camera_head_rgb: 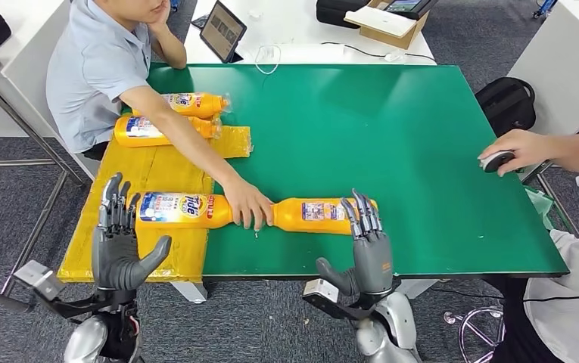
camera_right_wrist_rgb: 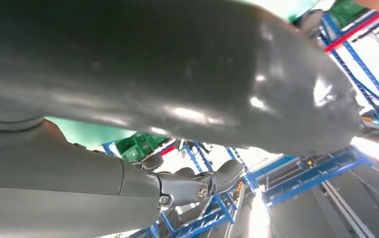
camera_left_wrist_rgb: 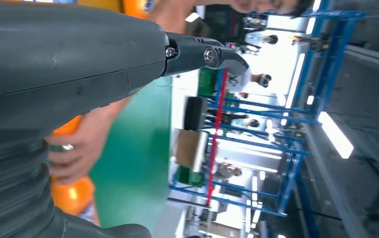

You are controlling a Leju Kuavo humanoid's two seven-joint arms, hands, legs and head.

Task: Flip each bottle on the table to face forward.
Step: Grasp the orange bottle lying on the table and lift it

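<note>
Two orange bottles lie end to end near the front edge of the green table (camera_head_rgb: pixel 392 136). The left one (camera_head_rgb: pixel 180 209) shows its Tide label and rests partly on yellow sheeting (camera_head_rgb: pixel 161 174). The right one (camera_head_rgb: pixel 316 215) shows a small-print label. A person's hand (camera_head_rgb: pixel 248 204) rests where the two bottles meet. My left hand (camera_head_rgb: pixel 119 238) stands open, fingers up, just left of the Tide bottle's base. My right hand (camera_head_rgb: pixel 365 242) is open too, its fingers in front of the right bottle's base. Two more orange bottles (camera_head_rgb: pixel 188 104) (camera_head_rgb: pixel 157 130) lie on the sheeting at the back left.
A person in a grey shirt (camera_head_rgb: pixel 93 68) sits at the table's left side, arm stretched across it. Another person's hand holds a mouse (camera_head_rgb: pixel 496 159) at the right edge. A tablet (camera_head_rgb: pixel 222 30) and a cardboard box (camera_head_rgb: pixel 388 23) stand on the white table behind.
</note>
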